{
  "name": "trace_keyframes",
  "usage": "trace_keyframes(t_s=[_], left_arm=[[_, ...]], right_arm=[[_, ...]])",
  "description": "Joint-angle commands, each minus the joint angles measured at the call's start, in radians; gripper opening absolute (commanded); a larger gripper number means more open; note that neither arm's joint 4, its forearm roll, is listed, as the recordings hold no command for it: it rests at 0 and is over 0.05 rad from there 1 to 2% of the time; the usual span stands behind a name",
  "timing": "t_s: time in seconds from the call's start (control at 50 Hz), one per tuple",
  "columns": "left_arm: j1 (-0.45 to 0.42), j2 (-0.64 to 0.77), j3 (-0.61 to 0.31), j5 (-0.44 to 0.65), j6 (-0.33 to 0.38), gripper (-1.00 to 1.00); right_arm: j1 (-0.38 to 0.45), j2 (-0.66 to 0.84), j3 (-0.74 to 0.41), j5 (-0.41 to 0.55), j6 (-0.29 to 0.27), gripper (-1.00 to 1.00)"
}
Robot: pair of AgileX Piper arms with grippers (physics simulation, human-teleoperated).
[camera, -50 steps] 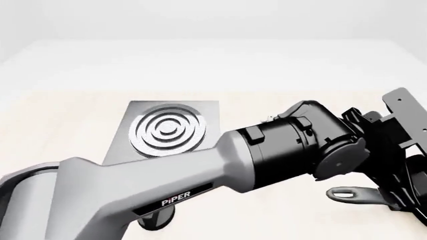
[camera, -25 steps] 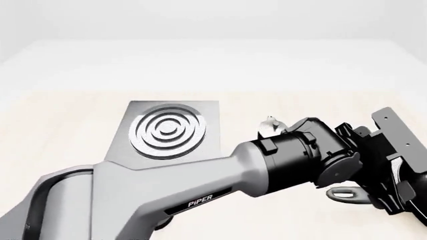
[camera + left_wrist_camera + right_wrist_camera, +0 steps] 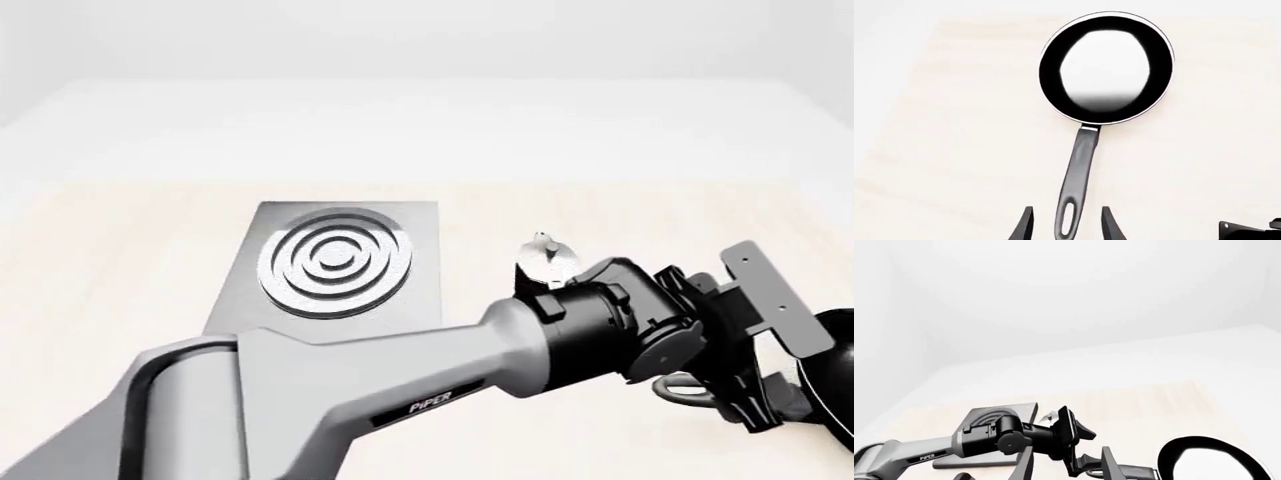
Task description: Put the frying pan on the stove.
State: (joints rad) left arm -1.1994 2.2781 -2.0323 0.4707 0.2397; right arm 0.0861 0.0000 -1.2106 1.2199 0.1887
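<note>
The left pincer (image 3: 1066,226) stood open, its fingers straddling the handle end of the frying pan (image 3: 1106,67), which lay on the worktop (image 3: 954,150), well right of the stove (image 3: 330,265). The right pincer (image 3: 1066,465) was also open, empty.

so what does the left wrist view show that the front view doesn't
Only the left wrist view shows the whole round black frying pan and the left gripper open around its long dark grey handle's end. Only the front view shows the flat square grey stove and the left arm. Both show the pale wooden table.
</note>
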Motion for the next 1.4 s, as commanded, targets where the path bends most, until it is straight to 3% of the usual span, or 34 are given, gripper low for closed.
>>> trace_keyframes(t_s=[0.02, 1.4], left_arm=[[0.009, 0.035, -0.029, 0.009, 0.001, 1.00], [0.018, 0.163, -0.070, -0.028, -0.033, 1.00]], right_arm=[[0.000, 0.000, 0.001, 0.000, 0.004, 1.00], [-0.004, 0.000, -0.001, 0.000, 0.014, 1.00]])
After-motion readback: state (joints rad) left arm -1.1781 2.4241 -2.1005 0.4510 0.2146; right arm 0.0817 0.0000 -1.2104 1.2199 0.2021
